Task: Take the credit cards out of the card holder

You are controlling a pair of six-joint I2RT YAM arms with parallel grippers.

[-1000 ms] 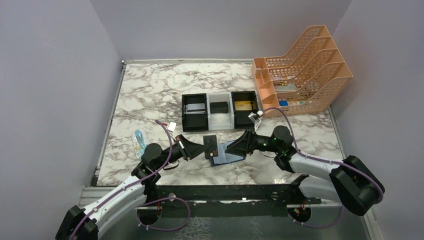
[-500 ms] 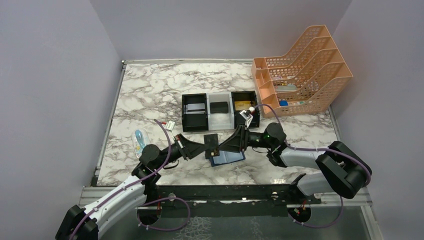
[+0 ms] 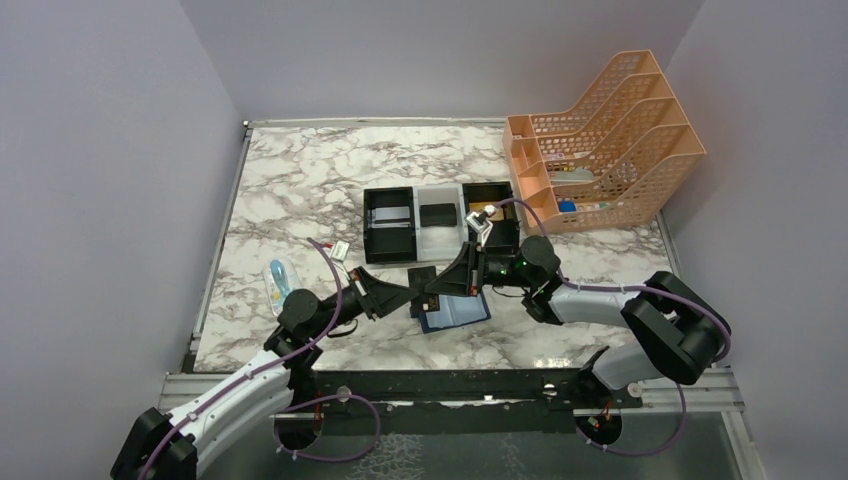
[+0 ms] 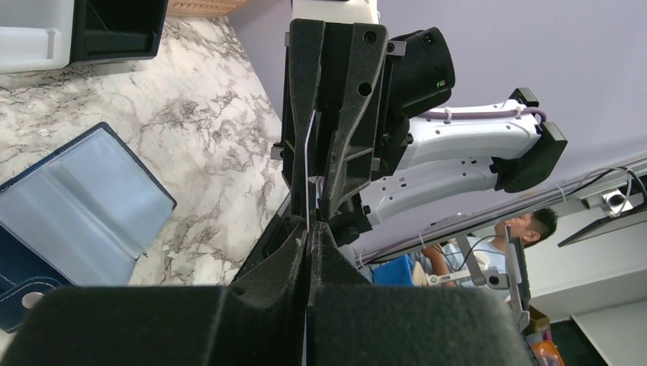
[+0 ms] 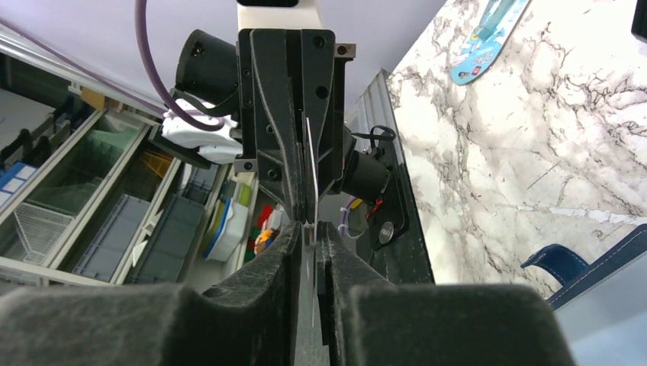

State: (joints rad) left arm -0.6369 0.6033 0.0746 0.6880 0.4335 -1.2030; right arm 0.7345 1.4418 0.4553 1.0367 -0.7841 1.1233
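A black credit card is held roughly flat in the air between my two grippers. My left gripper is shut on its left end; the left wrist view shows the thin card sticking out from the closed jaws. My right gripper reaches in from the right. Its jaws stand narrowly open around the card's edge, which lies against one finger with a slim gap to the other. The navy card holder lies open on the table below, its pale pockets up.
Behind the grippers stand a black tray with a silver card, a white tray with a black card, and a black tray with a gold card. A peach mesh rack fills the back right. A blue packet lies left.
My right gripper has moved left to the card and its jaws have narrowed around the card's edge. The left gripper has kept still, holding the card.
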